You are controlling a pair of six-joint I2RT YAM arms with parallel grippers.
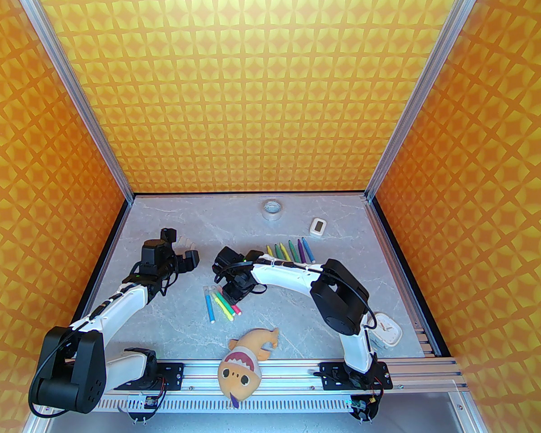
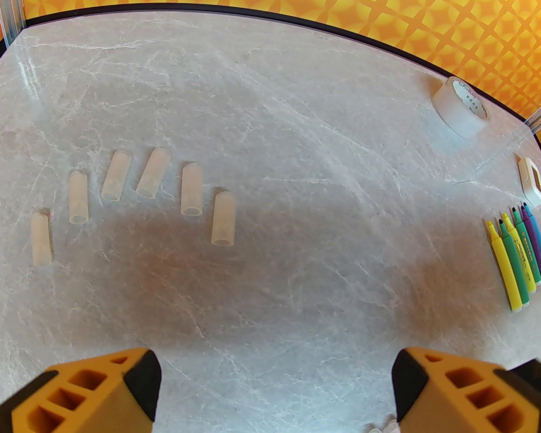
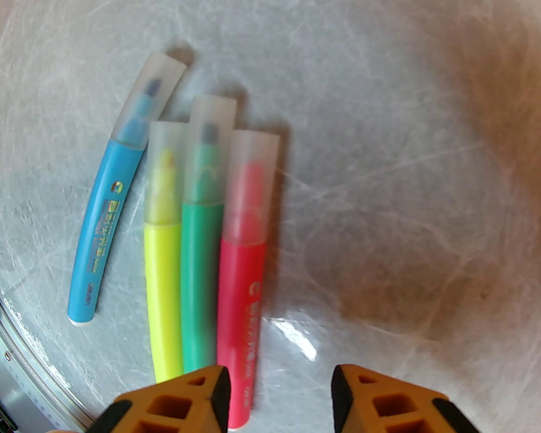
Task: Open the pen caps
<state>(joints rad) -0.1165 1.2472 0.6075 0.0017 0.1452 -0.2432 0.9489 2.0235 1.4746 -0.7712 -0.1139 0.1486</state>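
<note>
Several loose pen caps, short whitish tubes, lie in a ragged row on the marble table ahead of my left gripper, which is open and holds nothing. In the top view the left gripper hovers beside those caps. Under my right gripper, also open, lie blue, yellow, green and pink markers side by side. Each wears a frosted cap, such as the pink marker's cap and the blue marker's cap. The pink barrel runs under the left fingertip. From above, the right gripper covers only part of the pink marker.
Several uncapped markers lie in a row behind the right arm and at the right edge of the left wrist view. A tape roll and a white timer sit at the back. A plush shark and a white clock are near the front.
</note>
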